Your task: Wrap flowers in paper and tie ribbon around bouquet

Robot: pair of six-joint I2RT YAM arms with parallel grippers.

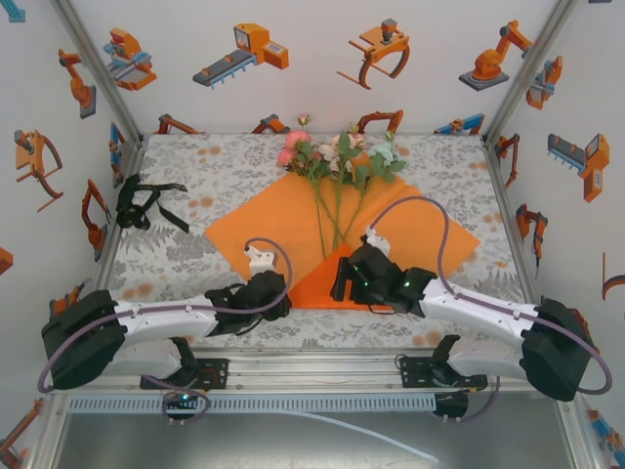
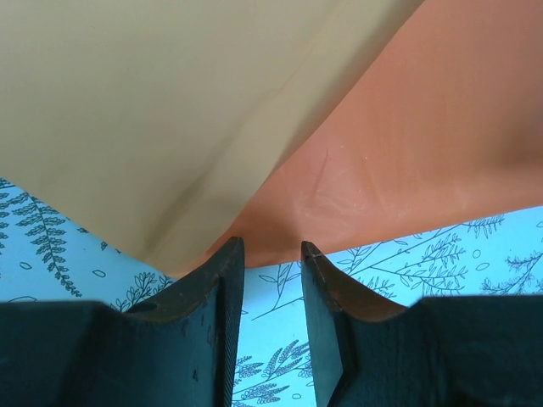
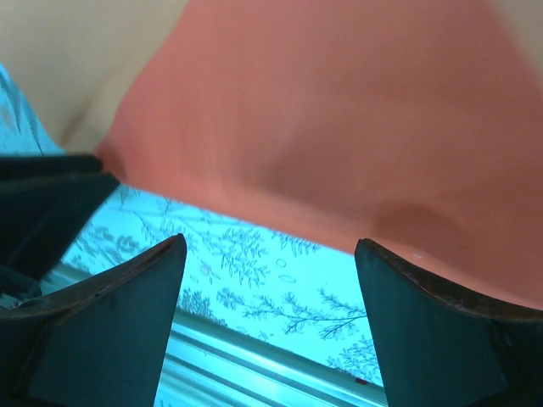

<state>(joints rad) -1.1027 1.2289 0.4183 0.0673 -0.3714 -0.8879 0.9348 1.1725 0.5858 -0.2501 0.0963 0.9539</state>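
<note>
Ops: Status on left tool [image 2: 270,254]?

Dev: We see its two black fingers [image 2: 216,297] a narrow gap apart, with patterned cloth [image 2: 441,259] showing straight through the gap. Nothing is pinched between them, so we call it open, narrowly. Its tips sit right at the edge of the paper [image 2: 399,144], which rises off the cloth in front of them. We can't tell whether a tip touches that edge.

Ops: Right tool [image 3: 271,244]?

Dev: Jaws spread wide, nothing between them. The paper edge hangs just past the tips, lifted, with cloth visible underneath. We call it open.

Ops: Where's the sheet overall?

Dev: In the top view we have it mid-surface [image 1: 195,171], laid as a diamond with the corner nearest the arms folded in toward the flowers. That near corner [image 1: 320,285] reads as a darker orange triangle. It sits between the two tools, left tool on its left side, right tool on its right.

Ops: Flowers [image 1: 337,156]?

Dev: Lying on the paper along its centre line. We see pink, cream and pale green blooms [image 1: 298,147] at the far corner, some overhanging onto the cloth. The stems [image 1: 327,220] run toward the arms and converge near the darker triangle. The paper lies open under them, not rolled.

Ops: Ribbon [image 1: 146,205]?

Dev: Black heap near the left edge of the surface, well apart from the paper and from both tools.
</note>
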